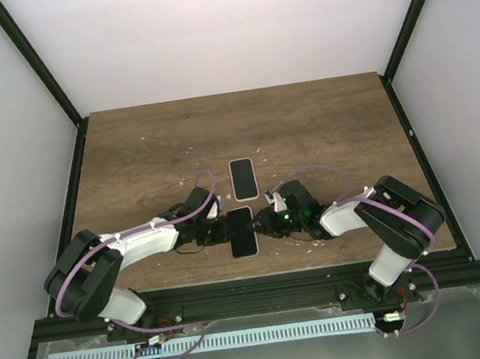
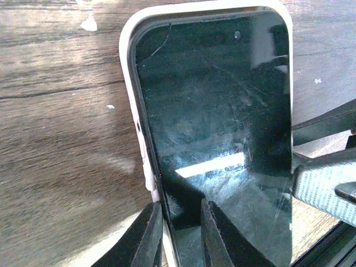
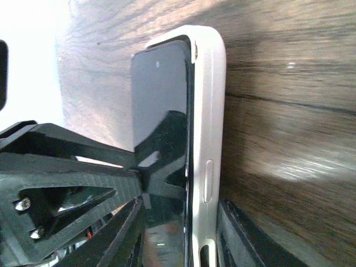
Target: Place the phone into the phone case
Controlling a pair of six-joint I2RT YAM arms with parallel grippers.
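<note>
Fingers [image 2: 149, 239] of the left gripper [image 2: 181, 214] are parted over one long edge of the phone case [image 2: 129, 67]. One finger sits outside the cream wall, the other on the glass of the phone [image 2: 217, 122]. The right gripper [image 3: 181, 222] straddles the opposite long edge; whether it presses cannot be told. The phone lies inside the case at the near middle of the tabletop [image 2: 55, 139], between both grippers. A dark band along the phone's side suggests that this edge sits proud of the rim. Step in hand: final seating. The next move calls for pressure along the raised edge while the other gripper steadies the case. A second pale-rimmed slab [image 1: 242, 179] lies just beyond, apart.
</note>
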